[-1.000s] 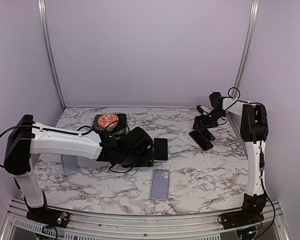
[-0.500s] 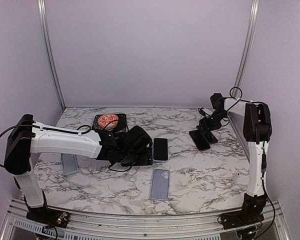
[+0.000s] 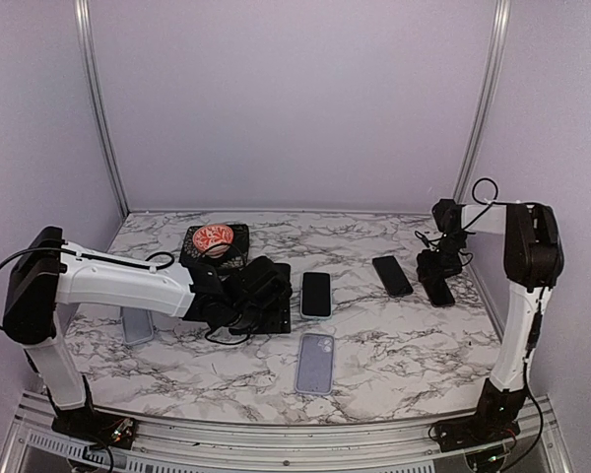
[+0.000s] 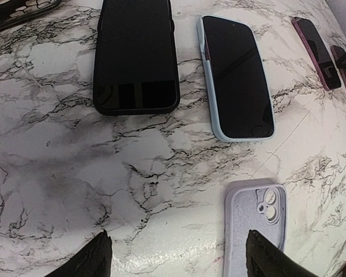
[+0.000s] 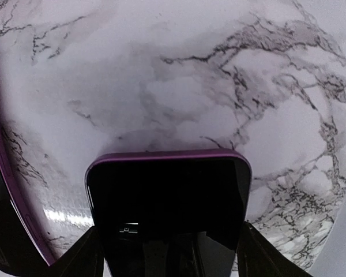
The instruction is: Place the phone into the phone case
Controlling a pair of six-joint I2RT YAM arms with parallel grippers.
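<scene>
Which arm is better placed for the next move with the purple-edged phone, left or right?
Right. The right gripper grips the purple-edged phone between its fingers; the left gripper hangs open across the table, near the lilac case.

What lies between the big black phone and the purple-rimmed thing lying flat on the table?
A phone in a pale blue case, screen up, lies between the black phone and the purple-rimmed thing; the left wrist view shows it.

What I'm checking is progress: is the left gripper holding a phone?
No, the left gripper is open, with bare tabletop and part of the lilac case showing between its jaws.
</scene>
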